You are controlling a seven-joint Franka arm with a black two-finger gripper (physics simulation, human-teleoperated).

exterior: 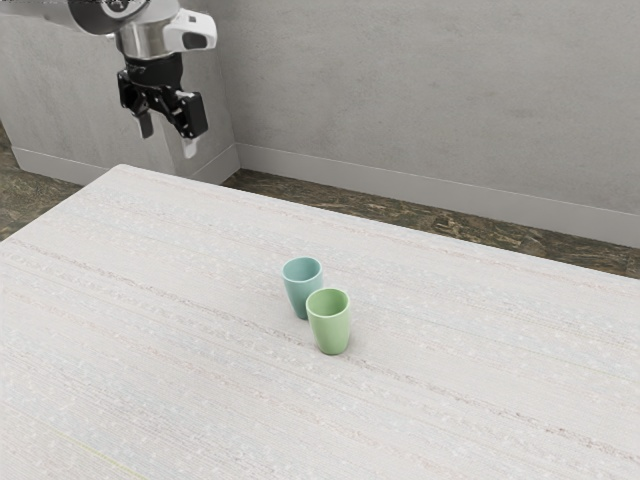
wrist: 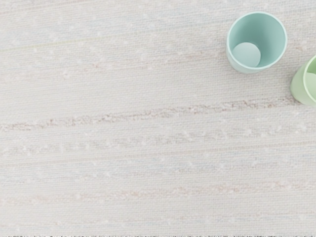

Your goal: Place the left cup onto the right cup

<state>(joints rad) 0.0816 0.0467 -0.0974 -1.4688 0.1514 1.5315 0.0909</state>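
A pale blue cup point(exterior: 301, 285) stands upright near the middle of the table, and a light green cup point(exterior: 329, 320) stands upright right beside it, toward the exterior view's right and front. They look to be touching or nearly so. My gripper point(exterior: 167, 133) hangs high above the table's far left part, well away from both cups, open with nothing between its fingers. The wrist view looks straight down into the blue cup point(wrist: 256, 43), with the green cup point(wrist: 305, 82) cut off at the picture's edge.
The whitish wood-grain table point(exterior: 180, 360) stretches wide around the cups. Behind it run a grey wall point(exterior: 430, 90) with a baseboard and a strip of dark floor.
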